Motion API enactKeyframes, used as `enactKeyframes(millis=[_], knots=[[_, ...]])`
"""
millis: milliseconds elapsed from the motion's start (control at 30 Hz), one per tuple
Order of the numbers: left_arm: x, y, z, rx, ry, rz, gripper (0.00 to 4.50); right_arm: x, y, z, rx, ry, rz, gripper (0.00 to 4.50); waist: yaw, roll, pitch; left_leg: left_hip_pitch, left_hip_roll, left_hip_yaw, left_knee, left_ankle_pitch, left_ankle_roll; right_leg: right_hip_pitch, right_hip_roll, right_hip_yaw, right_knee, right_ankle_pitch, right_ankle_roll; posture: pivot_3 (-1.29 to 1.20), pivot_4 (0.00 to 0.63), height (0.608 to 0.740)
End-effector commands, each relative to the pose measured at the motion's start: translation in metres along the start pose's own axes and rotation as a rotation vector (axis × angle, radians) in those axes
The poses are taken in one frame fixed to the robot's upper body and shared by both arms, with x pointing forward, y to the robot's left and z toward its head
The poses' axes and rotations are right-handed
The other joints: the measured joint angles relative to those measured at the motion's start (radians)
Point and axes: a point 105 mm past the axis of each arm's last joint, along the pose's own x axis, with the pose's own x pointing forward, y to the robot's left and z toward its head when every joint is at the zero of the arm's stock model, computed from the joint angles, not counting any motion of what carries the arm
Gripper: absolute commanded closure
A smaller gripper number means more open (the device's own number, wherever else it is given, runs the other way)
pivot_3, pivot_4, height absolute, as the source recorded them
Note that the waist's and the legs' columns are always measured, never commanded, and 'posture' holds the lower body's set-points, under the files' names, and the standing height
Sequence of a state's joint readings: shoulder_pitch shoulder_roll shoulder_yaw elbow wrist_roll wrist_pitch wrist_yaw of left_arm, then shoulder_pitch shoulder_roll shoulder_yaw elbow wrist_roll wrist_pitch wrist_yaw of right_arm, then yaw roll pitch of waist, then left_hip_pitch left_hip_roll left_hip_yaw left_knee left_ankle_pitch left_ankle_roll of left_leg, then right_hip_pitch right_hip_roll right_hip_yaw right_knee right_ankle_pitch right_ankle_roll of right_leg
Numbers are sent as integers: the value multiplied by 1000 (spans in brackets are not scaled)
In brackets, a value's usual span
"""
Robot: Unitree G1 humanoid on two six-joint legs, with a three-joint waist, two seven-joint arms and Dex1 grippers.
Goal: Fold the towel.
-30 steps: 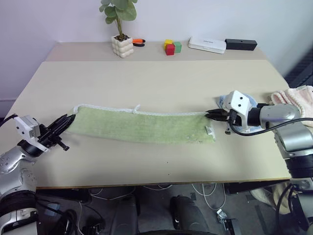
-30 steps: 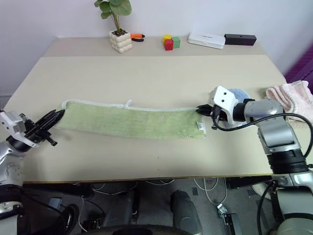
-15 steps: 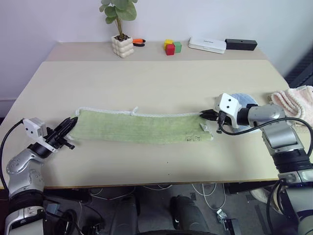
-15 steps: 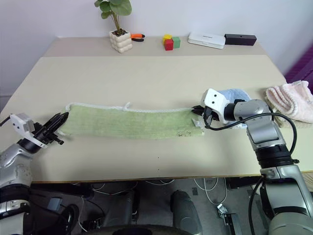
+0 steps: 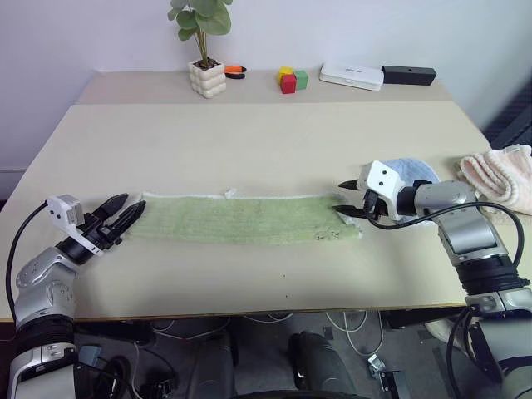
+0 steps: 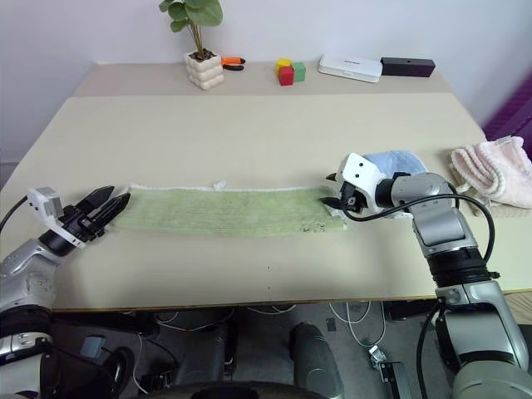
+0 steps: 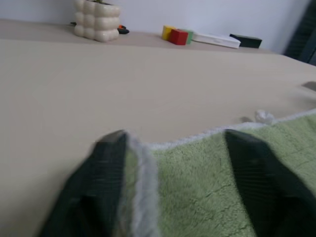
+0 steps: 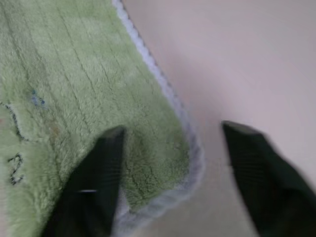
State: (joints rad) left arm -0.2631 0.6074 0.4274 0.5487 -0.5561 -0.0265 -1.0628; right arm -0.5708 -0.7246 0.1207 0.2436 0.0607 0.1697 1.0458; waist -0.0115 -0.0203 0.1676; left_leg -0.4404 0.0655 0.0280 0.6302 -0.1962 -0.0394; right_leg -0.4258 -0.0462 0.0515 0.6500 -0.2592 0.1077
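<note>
The light green towel [image 5: 241, 219] lies flat on the table as a long narrow strip running left to right, with its whitish edging along the far side. My left gripper [image 5: 130, 207] is open at the towel's left end, and the towel [image 7: 222, 182] corner lies between its fingers [image 7: 106, 163]. At the right end my right gripper [image 5: 340, 198] is open, its fingers [image 8: 106, 163] spread either side of the towel [image 8: 74, 74] corner. A small dark printed mark [image 5: 328, 235] shows near that corner.
A light blue towel [image 5: 409, 169] lies just behind my right gripper and a pink fluffy towel [image 5: 499, 174] at the table's right edge. Along the back stand a potted plant [image 5: 207, 78], coloured blocks [image 5: 291, 80], a white box [image 5: 352, 76] and a black box [image 5: 409, 76].
Both grippers have opened and let go of the towel's ends. The towel, held stretched between them before, now rests flat on the table.
</note>
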Motion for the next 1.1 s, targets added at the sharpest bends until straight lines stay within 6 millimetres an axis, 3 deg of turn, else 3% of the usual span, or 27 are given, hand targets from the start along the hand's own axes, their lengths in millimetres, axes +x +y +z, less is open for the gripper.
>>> enactKeyframes(millis=[33, 233, 367, 400, 500, 567, 667, 700, 733, 833, 1000, 1100], knots=[[-5, 6, 15, 70, -23, 25, 6, -4, -7, 11, -53, -21, -31, 72, 1, 0, 0, 0, 0, 0, 0, 0, 0, 0, 0, 0, 0, 0, 0, 0, 150, 740], [-11, 8, 20, 46, -5, 37, 6, -12, -11, 16, -73, -28, -35, 72, 0, 0, 0, 0, 0, 0, 0, 0, 0, 0, 0, 0, 0, 0, 0, 0, 150, 740], [-20, 14, 47, 80, -63, 87, 6, -23, -14, 36, 17, -156, -80, 72, 0, 0, 0, 0, 0, 0, 0, 0, 0, 0, 0, 0, 0, 0, 0, 0, 150, 740], [-17, 10, 57, 47, -97, 76, 0, -25, -18, 48, 71, -232, -109, 307, 0, 0, 0, 0, 0, 0, 0, 0, 0, 0, 0, 0, 0, 0, 0, 0, 150, 740], [0, -14, 86, -27, -184, -13, 815, -21, -15, 71, 171, -359, -112, 1328, 2, 0, 0, 0, 0, 0, 0, 0, 0, 0, 0, 0, 0, 0, 0, 0, 150, 740], [8, -27, 98, -53, -213, -51, 1973, -16, -7, 76, 175, -378, -98, 2515, 3, 0, 0, 0, 0, -1, 0, 0, 0, 1, 0, 0, 0, 0, 0, 0, 150, 740], [29, -58, 112, -79, -243, -126, 3343, 3, 11, 90, 268, -469, -95, 3828, 1, 0, 0, 0, 0, -1, 0, 0, 0, 1, 0, 0, 0, 0, 0, 0, 150, 740], [34, -64, 111, -84, -237, -129, 3905, 10, 18, 95, 295, -490, -98, 4382, 0, -1, 0, 0, 0, -1, 0, 0, 0, 1, 0, 0, 0, 0, 0, 0, 150, 740], [38, -71, 106, -86, -225, -144, 4398, 18, 25, 97, 317, -497, -111, 4500, -1, 0, 0, 0, 0, -1, 0, 0, 0, 1, 0, 0, 1, 0, 0, 0, 150, 740], [45, -80, 85, -122, -195, -123, 4461, 37, 38, 94, 418, -504, -182, 4500, -3, 0, -1, 0, 0, -1, -1, 0, 0, 1, 0, 0, 1, 0, 0, 0, 150, 740], [52, -88, 46, -180, -137, -67, 4461, 53, 51, 70, 506, -440, -267, 4500, 2, 0, -1, -1, 0, -1, 0, 0, 0, 0, 0, 0, 1, 0, 0, 0, 150, 740], [50, -72, 25, -163, -90, 33, 4461, 54, 38, 35, 532, -338, -400, 4500, 2, 0, -1, -1, 0, -1, 1, 0, 0, 1, 0, 0, 0, 0, 0, 0, 150, 740]])
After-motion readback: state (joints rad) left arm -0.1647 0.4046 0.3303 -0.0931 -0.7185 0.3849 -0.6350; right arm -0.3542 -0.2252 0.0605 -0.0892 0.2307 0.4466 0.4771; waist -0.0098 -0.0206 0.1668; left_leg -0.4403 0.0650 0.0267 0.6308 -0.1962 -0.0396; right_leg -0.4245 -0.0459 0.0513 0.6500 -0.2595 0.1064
